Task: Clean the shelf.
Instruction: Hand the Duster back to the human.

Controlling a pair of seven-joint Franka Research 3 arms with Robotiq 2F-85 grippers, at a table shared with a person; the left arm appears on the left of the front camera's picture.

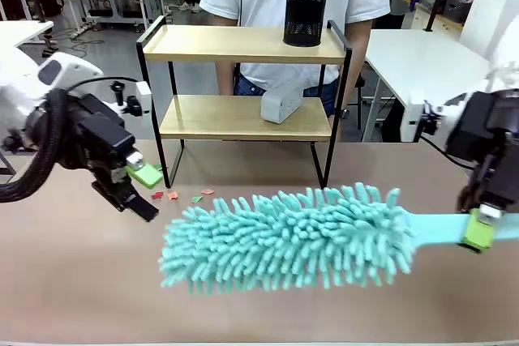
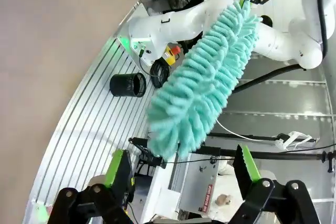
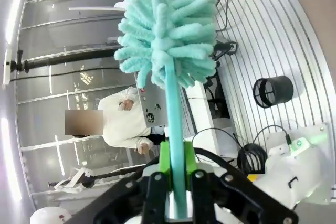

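The shelf (image 1: pixel 243 79) stands at the tabletop's (image 1: pixel 81 281) far side: two pale wooden boards in a thin black frame, a black mesh cup (image 1: pixel 306 14) on top, a white box (image 1: pixel 280 105) below. Nearer, the right hand (image 1: pixel 480 228) grips a teal duster (image 1: pixel 288 238) by its handle; the left hand (image 1: pixel 139 192) gapes wide, empty.

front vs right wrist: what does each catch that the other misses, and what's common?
Front view alone: the two-tier wooden shelf with black metal frame, a white box on its lower board, small coloured scraps on the brown tabletop, the open left gripper.

Right wrist view alone: green pads clamping the duster handle close up.

Shared: the fluffy turquoise duster, the right gripper shut on its handle, a black mesh cup.
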